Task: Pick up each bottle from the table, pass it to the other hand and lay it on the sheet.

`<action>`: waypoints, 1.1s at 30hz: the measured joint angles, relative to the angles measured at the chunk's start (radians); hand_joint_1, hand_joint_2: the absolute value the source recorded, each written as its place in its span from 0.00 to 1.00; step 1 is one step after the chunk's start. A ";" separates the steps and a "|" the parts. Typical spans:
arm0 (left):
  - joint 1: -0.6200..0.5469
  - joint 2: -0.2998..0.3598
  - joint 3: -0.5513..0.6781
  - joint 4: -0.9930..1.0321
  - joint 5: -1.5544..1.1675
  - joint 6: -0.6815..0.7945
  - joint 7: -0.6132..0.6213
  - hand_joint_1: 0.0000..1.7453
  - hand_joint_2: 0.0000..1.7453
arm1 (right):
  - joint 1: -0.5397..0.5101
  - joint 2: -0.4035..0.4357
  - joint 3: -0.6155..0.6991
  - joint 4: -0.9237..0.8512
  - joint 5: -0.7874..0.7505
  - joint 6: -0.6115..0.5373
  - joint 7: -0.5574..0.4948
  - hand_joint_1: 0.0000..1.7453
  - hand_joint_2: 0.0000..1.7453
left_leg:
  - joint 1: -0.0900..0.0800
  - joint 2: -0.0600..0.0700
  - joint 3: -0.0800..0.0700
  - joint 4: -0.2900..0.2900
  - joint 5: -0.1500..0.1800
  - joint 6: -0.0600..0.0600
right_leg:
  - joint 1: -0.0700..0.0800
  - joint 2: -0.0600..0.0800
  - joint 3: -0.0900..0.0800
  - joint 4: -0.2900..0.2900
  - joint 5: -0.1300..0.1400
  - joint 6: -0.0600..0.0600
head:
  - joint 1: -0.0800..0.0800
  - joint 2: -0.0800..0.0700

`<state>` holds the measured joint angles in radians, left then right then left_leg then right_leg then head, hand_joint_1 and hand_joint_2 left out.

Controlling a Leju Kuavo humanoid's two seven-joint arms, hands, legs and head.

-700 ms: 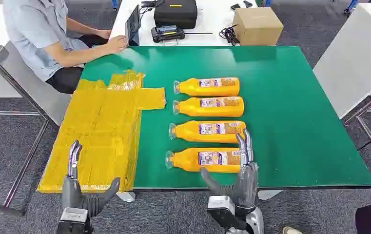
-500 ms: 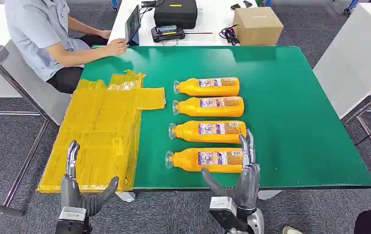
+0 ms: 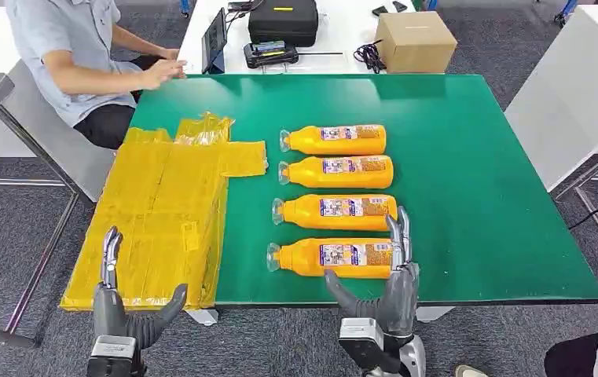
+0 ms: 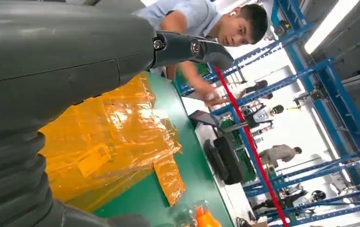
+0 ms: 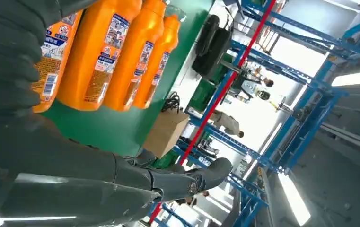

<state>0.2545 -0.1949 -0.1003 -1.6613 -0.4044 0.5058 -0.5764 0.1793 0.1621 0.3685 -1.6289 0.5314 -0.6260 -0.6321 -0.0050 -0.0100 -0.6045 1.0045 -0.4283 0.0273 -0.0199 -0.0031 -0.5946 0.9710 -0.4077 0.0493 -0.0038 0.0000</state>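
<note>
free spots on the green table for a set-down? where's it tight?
Bare: the green table right of the bottles, through to its right edge, and the strip behind them before the cardboard box. Tight: between the yellow sheet and the caps, and the front edge at the right robot hand.

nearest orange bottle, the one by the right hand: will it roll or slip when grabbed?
The nearest orange bottle lies on its side on the smooth green table, so a nudge would probably roll it toward the next bottle. Its glossy plastic and label look slippery. It looks full, likely heavy for the open right robot hand.
</note>
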 measured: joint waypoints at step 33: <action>-0.137 -0.018 -0.083 0.165 0.071 0.007 -0.005 0.00 1.00 | 0.000 -0.090 0.003 0.007 0.184 0.000 0.161 0.00 1.00 | -0.001 0.000 0.000 0.000 0.000 0.000 | -0.001 0.000 0.001 0.000 0.000 0.000 | 0.000 0.000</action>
<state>0.1173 -0.2125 -0.1836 -1.4964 -0.3334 0.5123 -0.5810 0.1795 0.0720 0.3715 -1.6216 0.7150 -0.6256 -0.4711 -0.0058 -0.0105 -0.6040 1.0048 -0.4280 0.0277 -0.0206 -0.0033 -0.5936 0.9707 -0.4073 0.0498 -0.0038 0.0000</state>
